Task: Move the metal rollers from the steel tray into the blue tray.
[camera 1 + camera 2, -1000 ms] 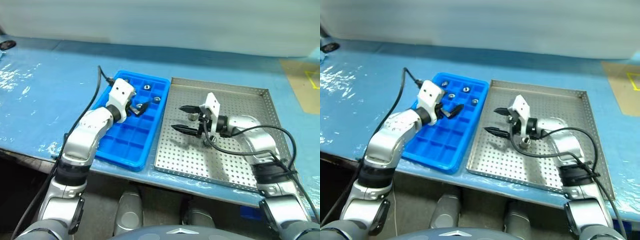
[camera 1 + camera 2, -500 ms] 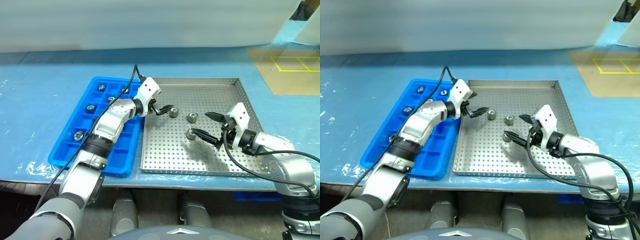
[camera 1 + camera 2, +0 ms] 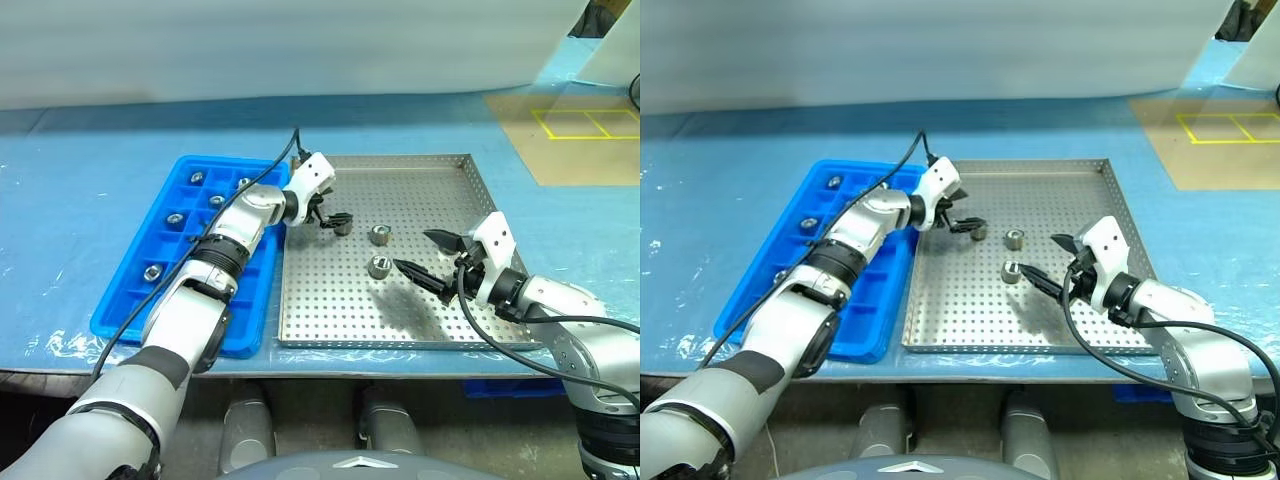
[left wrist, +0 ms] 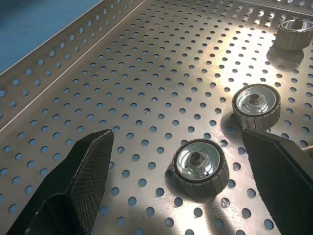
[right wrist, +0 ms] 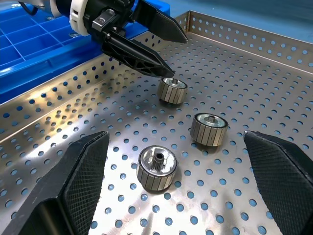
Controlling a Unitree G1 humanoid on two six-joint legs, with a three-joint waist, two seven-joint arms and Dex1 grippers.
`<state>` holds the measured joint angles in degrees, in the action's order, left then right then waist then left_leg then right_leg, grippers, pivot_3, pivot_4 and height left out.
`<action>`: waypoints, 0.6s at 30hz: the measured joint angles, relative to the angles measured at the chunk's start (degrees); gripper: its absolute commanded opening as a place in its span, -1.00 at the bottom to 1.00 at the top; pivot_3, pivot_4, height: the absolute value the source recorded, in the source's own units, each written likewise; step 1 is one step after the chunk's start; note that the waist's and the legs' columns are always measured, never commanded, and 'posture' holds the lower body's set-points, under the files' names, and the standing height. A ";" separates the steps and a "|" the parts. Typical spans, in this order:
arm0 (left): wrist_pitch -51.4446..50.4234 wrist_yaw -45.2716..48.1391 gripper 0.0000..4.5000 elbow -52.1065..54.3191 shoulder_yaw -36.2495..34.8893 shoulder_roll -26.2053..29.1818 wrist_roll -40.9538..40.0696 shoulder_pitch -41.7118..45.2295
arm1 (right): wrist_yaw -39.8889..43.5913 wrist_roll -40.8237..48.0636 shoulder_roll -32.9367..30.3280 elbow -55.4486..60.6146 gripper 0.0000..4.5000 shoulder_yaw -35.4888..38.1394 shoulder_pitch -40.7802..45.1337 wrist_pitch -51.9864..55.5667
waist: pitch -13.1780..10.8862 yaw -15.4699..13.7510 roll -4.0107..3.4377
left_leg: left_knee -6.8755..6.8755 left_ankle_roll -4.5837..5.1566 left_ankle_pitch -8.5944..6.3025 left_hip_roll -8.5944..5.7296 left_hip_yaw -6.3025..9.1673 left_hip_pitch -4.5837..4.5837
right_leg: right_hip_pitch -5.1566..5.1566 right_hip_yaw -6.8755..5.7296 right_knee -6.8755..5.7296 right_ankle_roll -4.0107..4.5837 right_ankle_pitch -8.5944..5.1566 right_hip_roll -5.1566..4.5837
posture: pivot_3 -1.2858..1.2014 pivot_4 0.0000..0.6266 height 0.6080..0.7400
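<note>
Steel tray [image 3: 430, 185] with three metal rollers [image 3: 379, 266]; left gripper [image 3: 334, 218] and right gripper [image 3: 424, 254] over it, jaws released, grasping nothing.

Workshop or lab bench; blue film-covered table [image 3: 90, 190]; yellow floor tape [image 3: 585, 122]

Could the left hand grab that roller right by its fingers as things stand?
Probably yes. The left hand is open, with one finger beside the nearest roller on the steel tray. Nothing lies between them; the other two rollers and the right hand sit apart.
</note>
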<state>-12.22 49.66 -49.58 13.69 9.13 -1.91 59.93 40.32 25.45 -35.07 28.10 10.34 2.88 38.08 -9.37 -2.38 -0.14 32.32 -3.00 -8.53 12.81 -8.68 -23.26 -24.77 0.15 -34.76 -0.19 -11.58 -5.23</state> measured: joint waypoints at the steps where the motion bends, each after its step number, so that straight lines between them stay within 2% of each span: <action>1: 0.51 0.42 0.94 -0.72 0.05 -0.21 0.37 0.39 | -0.14 0.06 0.00 0.02 1.00 0.00 -0.23 0.00 | 0.00 0.01 0.00 | 0.00 0.01 -0.01 -0.01 -0.01 0.02 | 0.01 0.00 0.00 0.00 0.00 -0.01 | -0.21 -0.52 1.00; 17: 3.66 3.29 0.94 -12.11 -0.04 -2.63 4.40 4.30 | -3.04 0.80 0.17 2.18 1.00 -0.02 -2.25 -0.02 | -0.01 0.15 0.01 | -0.01 0.07 -0.04 0.00 -0.04 0.06 | 0.07 0.00 0.06 0.00 0.00 -0.02 | -0.24 -0.52 1.00; 18: 3.66 3.52 0.87 -12.63 -0.04 -2.83 4.49 4.40 | -3.23 0.93 0.26 2.19 1.00 -0.02 -2.38 -0.02 | -0.01 0.15 0.01 | -0.01 0.07 -0.04 -0.01 -0.04 0.06 | 0.07 0.00 0.06 0.00 0.00 -0.03 | -0.24 -0.52 1.00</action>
<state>-8.57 53.18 -62.21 13.65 6.31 2.58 64.33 37.09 26.38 -34.81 30.29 10.32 0.50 38.06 -9.37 -2.23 -0.13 32.31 -2.93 -8.58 12.80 -8.72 -23.20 -24.70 0.15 -34.70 -0.19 -11.59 -5.25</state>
